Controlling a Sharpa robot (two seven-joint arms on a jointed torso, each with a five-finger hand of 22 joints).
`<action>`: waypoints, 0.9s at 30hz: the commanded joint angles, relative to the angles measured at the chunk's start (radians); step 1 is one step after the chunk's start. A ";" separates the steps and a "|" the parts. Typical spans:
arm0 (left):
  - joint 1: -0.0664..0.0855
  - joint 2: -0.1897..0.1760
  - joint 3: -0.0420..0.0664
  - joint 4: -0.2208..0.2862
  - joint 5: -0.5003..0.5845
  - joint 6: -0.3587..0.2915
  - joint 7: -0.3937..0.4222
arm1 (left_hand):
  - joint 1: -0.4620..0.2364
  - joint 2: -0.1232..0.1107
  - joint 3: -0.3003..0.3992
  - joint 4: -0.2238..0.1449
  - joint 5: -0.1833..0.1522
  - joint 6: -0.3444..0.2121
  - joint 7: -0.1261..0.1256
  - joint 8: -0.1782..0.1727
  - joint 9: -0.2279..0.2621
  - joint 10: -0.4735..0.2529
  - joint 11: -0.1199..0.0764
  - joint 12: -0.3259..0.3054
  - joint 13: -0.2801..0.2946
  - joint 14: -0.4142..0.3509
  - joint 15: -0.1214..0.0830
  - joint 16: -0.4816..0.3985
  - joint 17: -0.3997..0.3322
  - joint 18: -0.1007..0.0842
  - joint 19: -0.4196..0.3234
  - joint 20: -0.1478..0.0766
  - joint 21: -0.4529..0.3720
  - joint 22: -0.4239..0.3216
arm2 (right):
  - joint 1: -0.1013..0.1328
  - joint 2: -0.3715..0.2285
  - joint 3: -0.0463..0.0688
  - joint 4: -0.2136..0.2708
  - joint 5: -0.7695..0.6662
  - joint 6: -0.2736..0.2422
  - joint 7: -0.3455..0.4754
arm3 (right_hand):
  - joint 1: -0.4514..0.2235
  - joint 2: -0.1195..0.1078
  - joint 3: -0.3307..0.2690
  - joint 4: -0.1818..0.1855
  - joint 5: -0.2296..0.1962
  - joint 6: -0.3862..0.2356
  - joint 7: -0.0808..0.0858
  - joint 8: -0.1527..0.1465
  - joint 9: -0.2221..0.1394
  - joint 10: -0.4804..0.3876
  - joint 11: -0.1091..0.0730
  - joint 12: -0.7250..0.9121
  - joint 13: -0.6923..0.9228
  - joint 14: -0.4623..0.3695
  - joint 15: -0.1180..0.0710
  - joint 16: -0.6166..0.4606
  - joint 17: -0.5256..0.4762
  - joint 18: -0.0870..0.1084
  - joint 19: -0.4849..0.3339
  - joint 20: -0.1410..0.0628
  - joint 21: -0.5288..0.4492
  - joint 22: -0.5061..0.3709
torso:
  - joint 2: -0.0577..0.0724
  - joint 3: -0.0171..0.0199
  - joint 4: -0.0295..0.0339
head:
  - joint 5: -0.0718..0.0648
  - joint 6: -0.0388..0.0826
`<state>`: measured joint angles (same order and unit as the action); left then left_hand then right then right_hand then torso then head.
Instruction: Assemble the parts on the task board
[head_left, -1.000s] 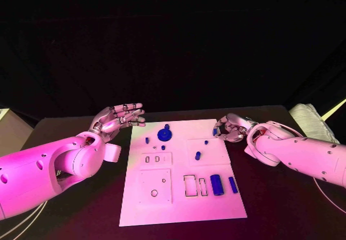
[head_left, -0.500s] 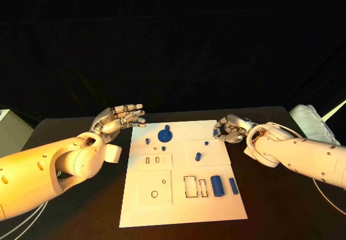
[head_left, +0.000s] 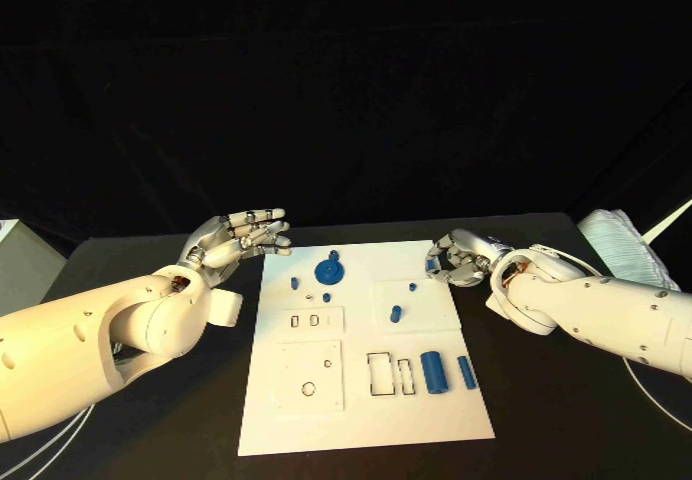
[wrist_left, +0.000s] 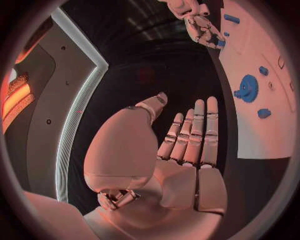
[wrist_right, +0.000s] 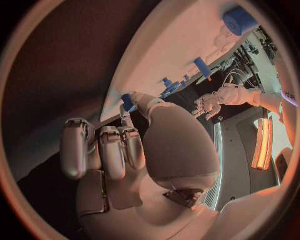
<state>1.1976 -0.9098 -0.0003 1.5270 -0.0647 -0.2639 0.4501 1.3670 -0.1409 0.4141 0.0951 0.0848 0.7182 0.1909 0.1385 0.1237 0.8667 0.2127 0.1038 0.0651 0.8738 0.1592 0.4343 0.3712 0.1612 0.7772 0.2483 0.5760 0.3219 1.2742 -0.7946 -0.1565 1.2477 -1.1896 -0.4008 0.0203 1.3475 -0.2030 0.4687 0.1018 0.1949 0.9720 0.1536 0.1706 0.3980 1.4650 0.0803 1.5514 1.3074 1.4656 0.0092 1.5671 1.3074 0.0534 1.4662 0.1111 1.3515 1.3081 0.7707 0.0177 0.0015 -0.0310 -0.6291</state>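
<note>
Change since earlier frames: almost none. Right hand (head_left: 459, 257) stays at the board's far right corner, fingers curled on a small blue part (head_left: 431, 264); left hand (head_left: 242, 236) stays raised off the far left corner. Parts on the board lie as before.

Board (head_left: 361, 400): white plate, middle of the black table (head_left: 159, 420), long side running away from the robot.

Gear (head_left: 330, 269): blue, toothed, flat on the far left part of the board, a peg rising at its far side.

Pegs: two small blue ones beside the gear, one on its left (head_left: 294, 282), one just nearer the robot (head_left: 327, 296). Another small one (head_left: 413, 287) on the right half, and a short bar (head_left: 395, 313) near the board's middle.

Cylinder (head_left: 433, 371): blue, lying on the near right part, beside two rectangular slots. Thin bar (head_left: 466, 372) just to its right, close to the board's edge.

Left hand: holds nothing, fingers straight and side by side, thumb apart, palm facing the robot; above the table just off the board.

Right hand: curled fingers and thumb meet on the small blue part at the board's edge, as the right wrist view (wrist_right: 129, 102) shows; whether the part is lifted off the board cannot be told.
</note>
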 joint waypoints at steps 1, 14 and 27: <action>0.000 0.001 0.001 0.002 -0.003 0.014 0.005 | -0.001 0.011 0.003 0.000 -0.001 -0.006 0.073 -0.006 -0.001 -0.008 0.001 -0.005 -0.001 -0.008 -0.002 0.004 0.002 0.017 -0.007 0.003 0.003 0.001 | -0.002 0.001 -0.001 0.002 0.003 -0.014 0.002 | 0.000 0.015 0.007 0.000 -0.003 0.014 -0.003 0.009 0.005 0.088 -0.009 0.005 0.247 0.105 -0.010 0.004 0.263 -0.003 0.012 -0.008 0.005 0.097 | 0.000 0.0005 -0.0010 | 0.001 0.000; 0.000 0.000 0.001 0.003 -0.003 0.015 0.005 | -0.001 0.011 0.003 0.000 -0.001 -0.006 0.073 -0.006 -0.001 -0.008 0.001 -0.005 -0.001 -0.008 -0.002 0.004 0.002 0.017 -0.007 0.003 0.003 0.001 | -0.002 0.001 0.000 0.014 0.010 -0.091 -0.011 | 0.001 0.042 0.025 -0.011 -0.010 0.043 -0.023 0.049 0.020 0.098 -0.028 0.012 0.255 0.105 -0.028 0.004 0.263 -0.005 0.017 -0.025 0.011 0.104 | 0.000 0.0002 0.0000 | -0.001 0.001; 0.000 0.005 0.000 -0.002 -0.003 0.015 -0.001 | -0.001 0.012 0.004 -0.001 -0.001 0.001 0.074 -0.004 0.000 -0.008 0.001 -0.005 0.000 -0.009 -0.002 0.005 0.003 0.017 -0.010 0.004 0.007 0.003 | 0.035 -0.043 0.005 0.170 0.033 -0.105 -0.089 | -0.007 0.037 0.024 -0.012 -0.020 0.035 -0.022 0.050 0.021 0.095 -0.028 0.010 0.253 0.105 -0.029 0.004 0.263 -0.005 0.017 -0.027 0.010 0.103 | -0.010 -0.0045 -0.0057 | 0.000 0.001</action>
<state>1.1976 -0.9086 -0.0008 1.5240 -0.0648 -0.2638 0.4474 1.3670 -0.1410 0.4141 0.0951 0.0848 0.7184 0.1909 0.1385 0.1239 0.8668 0.2126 0.1038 0.0651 0.8701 0.1555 0.4343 0.3731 0.1612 0.7735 0.2522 0.5797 0.3238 1.3060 -0.8369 -0.1516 1.3984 -1.1715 -0.4957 -0.0268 1.3467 -0.1694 0.4890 0.0922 0.1775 1.0110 0.1318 0.2168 0.4108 1.4666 0.0607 1.5604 1.3079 1.4665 -0.0113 1.5671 1.3081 0.0535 1.4663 0.0930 1.3612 1.3077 0.7650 0.0151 -0.0012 -0.0328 -0.6270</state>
